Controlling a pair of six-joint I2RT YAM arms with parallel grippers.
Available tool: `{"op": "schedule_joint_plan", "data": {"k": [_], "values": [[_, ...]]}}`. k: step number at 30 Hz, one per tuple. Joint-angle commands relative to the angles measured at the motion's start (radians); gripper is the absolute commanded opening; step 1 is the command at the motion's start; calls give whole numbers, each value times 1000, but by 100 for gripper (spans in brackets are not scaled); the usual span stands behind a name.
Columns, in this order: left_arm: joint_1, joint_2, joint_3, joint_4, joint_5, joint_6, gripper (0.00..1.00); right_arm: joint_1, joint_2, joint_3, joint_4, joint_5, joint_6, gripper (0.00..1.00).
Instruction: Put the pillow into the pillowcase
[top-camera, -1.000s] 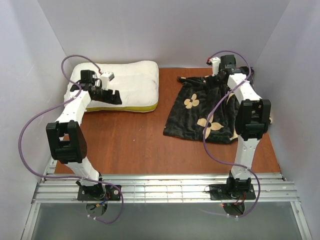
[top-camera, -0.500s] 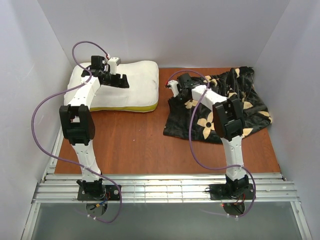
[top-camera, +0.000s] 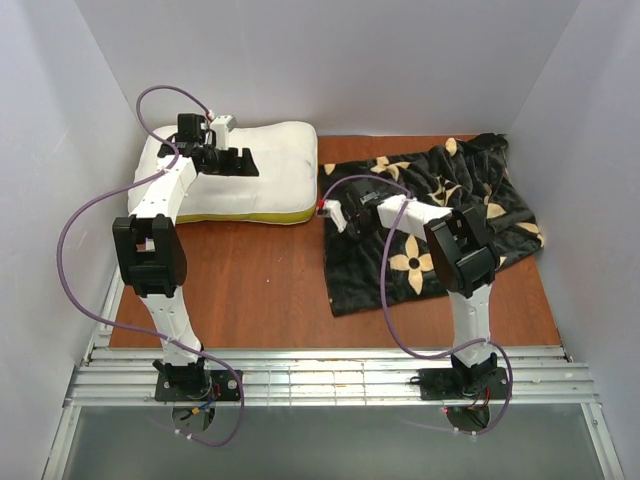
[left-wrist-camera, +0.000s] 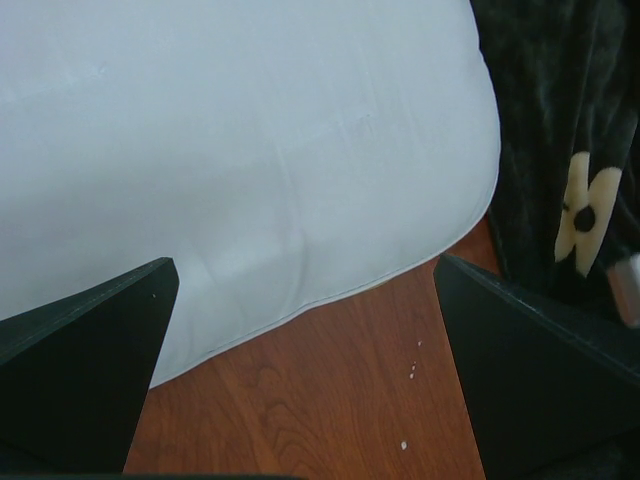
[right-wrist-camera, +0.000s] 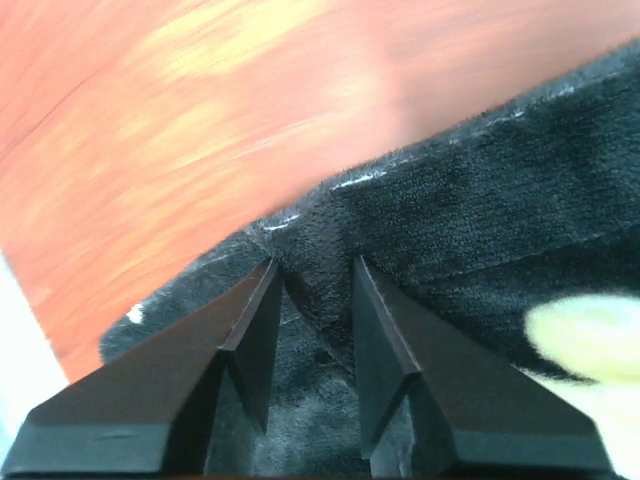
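The right gripper (right-wrist-camera: 314, 264), swung over from the far right corner, is pinching a fold at the left edge of the pillowcase (top-camera: 440, 185), now spreading wider over the worktop's (top-camera: 260, 290) right, while the left gripper (top-camera: 243, 161) is hovering wide open, empty, over the pillow (top-camera: 280, 165) lying far left.

**Hidden, cut off, blurred**

Top view: left arm (top-camera: 165, 185) covers left part of pillow (top-camera: 275, 160). Right arm (top-camera: 460, 250) covers mid pillowcase (top-camera: 400, 170), and right gripper (top-camera: 335, 228) tips are lost vs black plush.

Left wrist view: pillow runs off top & left edges, pillowcase off right. Small pale thing (left-wrist-camera: 630, 290) at right edge is cut off, can't ID.

Right wrist view: table (right-wrist-camera: 200, 100) smeared w/ blur. Tan patch (right-wrist-camera: 590, 335) blurred, cut by edge. White sliver (right-wrist-camera: 15, 330) at left edge, can't ID. Finger bases run off bottom.
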Motion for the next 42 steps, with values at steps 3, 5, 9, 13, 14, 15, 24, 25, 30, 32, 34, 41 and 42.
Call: {"op": "schedule_joint_plan", "data": {"k": [3,5,9,13,14,15,24,25,30,32,34,41,42], "values": [[16,-45,59,-82,73,71,98,82,-62,-130,-261,-19,-132,40],[16,-29,65,-129,103,165,98,39,-128,-103,-267,-11,-112,45],[-15,-24,50,-120,46,350,98,-94,-191,12,-266,-60,-43,63],[-72,14,115,-54,-110,594,98,-199,-166,112,-267,19,-28,64],[-75,66,154,-54,-113,634,98,-225,-162,114,-269,41,-28,65],[-73,94,256,-56,-95,692,98,-236,-156,115,-269,65,-28,69],[-85,477,542,-54,34,829,98,-319,-154,81,-261,87,-6,98],[-85,504,536,-51,47,831,98,-320,-159,80,-264,88,-5,99],[-84,582,378,-120,54,918,88,-340,-205,51,-272,122,-15,99],[-84,597,332,-157,18,964,72,-352,-215,40,-275,131,-26,99],[-87,628,334,-276,8,995,16,-360,-229,25,-278,130,-37,98],[-73,400,129,-340,104,868,0,-385,-234,38,-275,134,-43,99],[-72,340,38,-311,128,846,0,-385,-231,46,-270,141,-37,99]]}}
